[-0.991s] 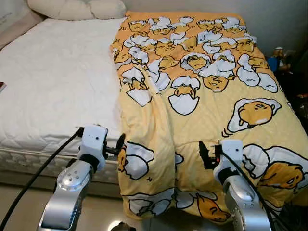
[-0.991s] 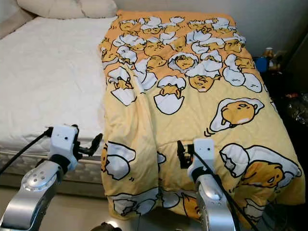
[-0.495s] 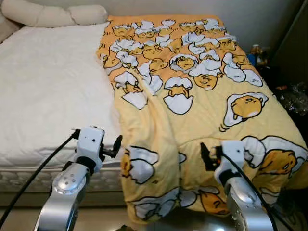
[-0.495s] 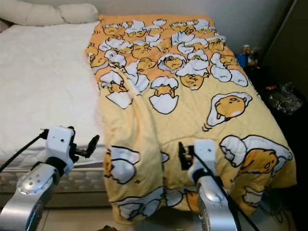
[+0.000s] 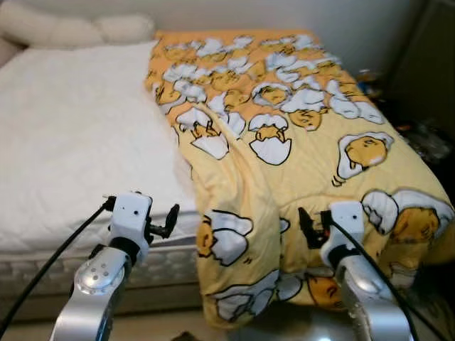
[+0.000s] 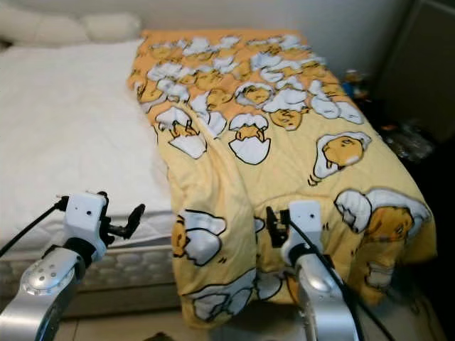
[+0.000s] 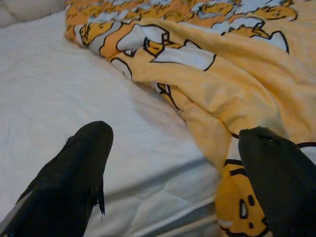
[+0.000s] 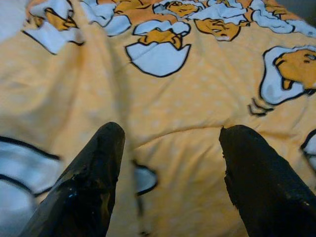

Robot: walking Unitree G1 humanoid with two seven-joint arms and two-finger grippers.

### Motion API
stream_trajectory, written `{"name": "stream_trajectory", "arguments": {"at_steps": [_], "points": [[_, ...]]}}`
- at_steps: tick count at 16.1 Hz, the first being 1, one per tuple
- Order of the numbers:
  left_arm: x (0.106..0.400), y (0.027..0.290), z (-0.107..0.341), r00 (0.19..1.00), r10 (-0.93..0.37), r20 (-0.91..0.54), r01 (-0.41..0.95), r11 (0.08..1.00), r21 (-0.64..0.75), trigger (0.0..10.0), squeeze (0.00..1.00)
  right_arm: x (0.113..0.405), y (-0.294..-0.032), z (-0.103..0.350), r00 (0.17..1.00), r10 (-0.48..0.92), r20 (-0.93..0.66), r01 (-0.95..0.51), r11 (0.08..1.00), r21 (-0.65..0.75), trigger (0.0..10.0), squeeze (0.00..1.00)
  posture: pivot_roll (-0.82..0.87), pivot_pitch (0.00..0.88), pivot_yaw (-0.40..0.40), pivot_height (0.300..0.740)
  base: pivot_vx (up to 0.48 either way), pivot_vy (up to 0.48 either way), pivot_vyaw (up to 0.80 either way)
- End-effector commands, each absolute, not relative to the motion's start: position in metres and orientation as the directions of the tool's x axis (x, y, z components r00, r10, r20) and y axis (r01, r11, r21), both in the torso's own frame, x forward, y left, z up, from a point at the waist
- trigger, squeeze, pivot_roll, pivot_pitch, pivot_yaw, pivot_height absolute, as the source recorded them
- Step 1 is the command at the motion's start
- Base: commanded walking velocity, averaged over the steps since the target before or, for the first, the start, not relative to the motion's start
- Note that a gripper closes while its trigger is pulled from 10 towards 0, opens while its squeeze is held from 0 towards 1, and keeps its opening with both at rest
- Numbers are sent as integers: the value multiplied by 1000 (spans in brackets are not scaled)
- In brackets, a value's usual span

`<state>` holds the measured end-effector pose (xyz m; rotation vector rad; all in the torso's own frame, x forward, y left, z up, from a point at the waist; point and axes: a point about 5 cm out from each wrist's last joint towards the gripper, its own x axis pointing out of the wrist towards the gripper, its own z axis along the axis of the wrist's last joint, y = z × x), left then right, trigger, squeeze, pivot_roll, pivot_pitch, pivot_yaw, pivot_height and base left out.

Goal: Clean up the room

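Head views — I log a bed [image 5: 78, 135] with a bare white mattress on its left half and a yellow egg-print blanket [image 5: 298, 142] bunched over the right half, its folded edge running from 12 o'clock down to 6 o'clock and spilling over the foot of the bed. Pillows [image 5: 64, 30] lie at 11 o'clock. The left end effector [image 5: 170, 219] is raised at 7 o'clock, in front of the mattress edge, just left of the blanket's hanging fold. The right end effector [image 5: 306, 229] is raised at 5 o'clock, in front of the draped blanket.

Left wrist view: left fingers [image 7: 74, 182] spread wide, holding nothing; the blanket's edge sits ahead at 1 o'clock, one fingertip overlapping the print.

Right wrist view: right fingers [image 8: 94, 177] likewise wide apart and empty, blanket directly ahead between them.

Step in hand, as I judge it — approach for spreading the blanket across the bed. Next move calls for closing in and pinching the blanket's foot edge with each end effector, then drawing the left side toward 9 o'clock over the bare mattress.
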<state>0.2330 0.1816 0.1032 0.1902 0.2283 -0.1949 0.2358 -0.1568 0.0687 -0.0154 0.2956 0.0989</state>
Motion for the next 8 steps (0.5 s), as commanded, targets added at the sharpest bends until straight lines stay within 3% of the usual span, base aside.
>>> {"name": "stream_trajectory", "arguments": {"at_steps": [1, 8], "points": [[235, 184, 107, 960, -158, -232, 201, 964, 175, 10000, 0, 236, -154, 69, 949, 108, -296, -111, 994, 5, 10000, 0, -9, 0, 31, 740, 0, 300, 0], [239, 183, 109, 960, -167, -224, 207, 964, 170, 10000, 0, 233, -155, 70, 954, 91, -285, -76, 995, 62, 10000, 0, -25, 0, 44, 740, 0, 301, 0]]}}
